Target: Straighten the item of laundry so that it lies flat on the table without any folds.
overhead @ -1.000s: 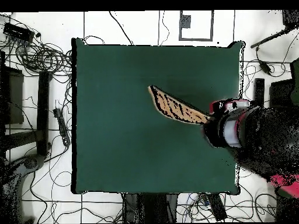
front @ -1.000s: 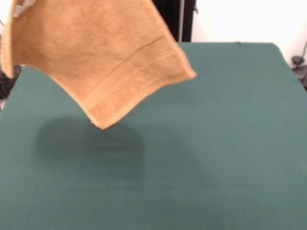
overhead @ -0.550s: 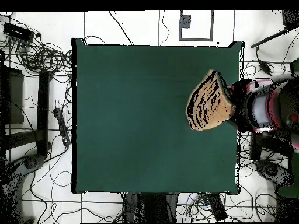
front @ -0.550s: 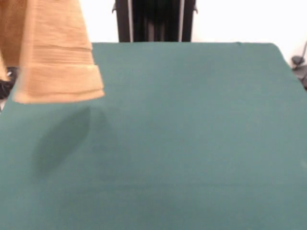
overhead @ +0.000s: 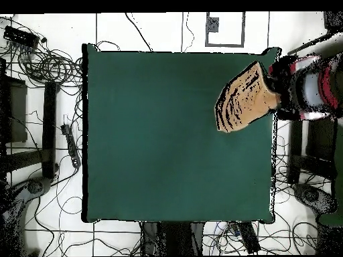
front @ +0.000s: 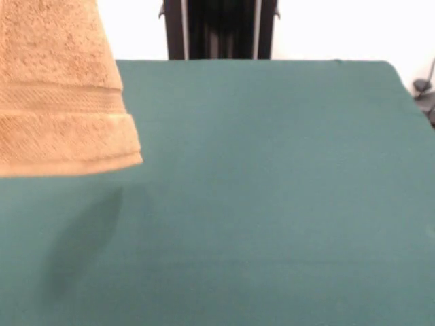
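The item of laundry (front: 61, 88), a golden-orange terry towel with a woven border band near its lower end, hangs in the air off the table (front: 272, 190) at the front view's upper left. Its shadow falls on the green cloth below. From overhead the towel (overhead: 241, 100) spreads out over the table's (overhead: 161, 134) right edge near the top corner. My gripper (overhead: 273, 94) meets the towel's right end there, shut on it, with the red and white wrist behind it off the table. The front view hides the gripper above its top edge.
Cables, stands and gear lie on the floor all round the table (overhead: 40, 134). A dark upright post (front: 221, 30) stands behind the table's far edge.
The arm has swung the towel from over the table's middle out to its edge. The towel turned from a tilted corner-down hang to a square hang with its border level.
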Action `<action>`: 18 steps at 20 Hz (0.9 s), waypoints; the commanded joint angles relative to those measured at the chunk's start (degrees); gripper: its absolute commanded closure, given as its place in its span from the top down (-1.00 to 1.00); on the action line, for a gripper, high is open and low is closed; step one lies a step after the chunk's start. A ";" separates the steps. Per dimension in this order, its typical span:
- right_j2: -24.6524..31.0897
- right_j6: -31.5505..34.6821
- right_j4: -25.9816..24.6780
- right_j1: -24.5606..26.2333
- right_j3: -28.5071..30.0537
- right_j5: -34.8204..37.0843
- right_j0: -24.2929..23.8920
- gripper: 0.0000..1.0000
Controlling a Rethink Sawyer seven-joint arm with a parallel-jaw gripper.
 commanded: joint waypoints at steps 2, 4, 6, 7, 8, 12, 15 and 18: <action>10.06 -16.09 -3.41 7.39 -11.38 12.66 -0.42 -1.00; 10.73 -17.27 -4.40 8.90 -15.19 14.38 -0.62 -1.00; 11.76 -18.98 -5.64 10.71 -19.07 15.88 -1.05 -1.00; 12.12 -19.62 -6.11 11.19 -20.22 16.50 -1.24 -1.00; 12.47 -20.27 -6.57 11.67 -21.38 17.12 -1.42 -1.00; 12.26 -20.31 -7.73 11.49 -23.30 18.68 -1.31 -1.00; 10.26 -14.26 -4.36 6.44 -11.35 11.59 -0.18 -1.00; 7.75 -6.78 -0.73 0.78 4.53 0.05 1.68 -1.00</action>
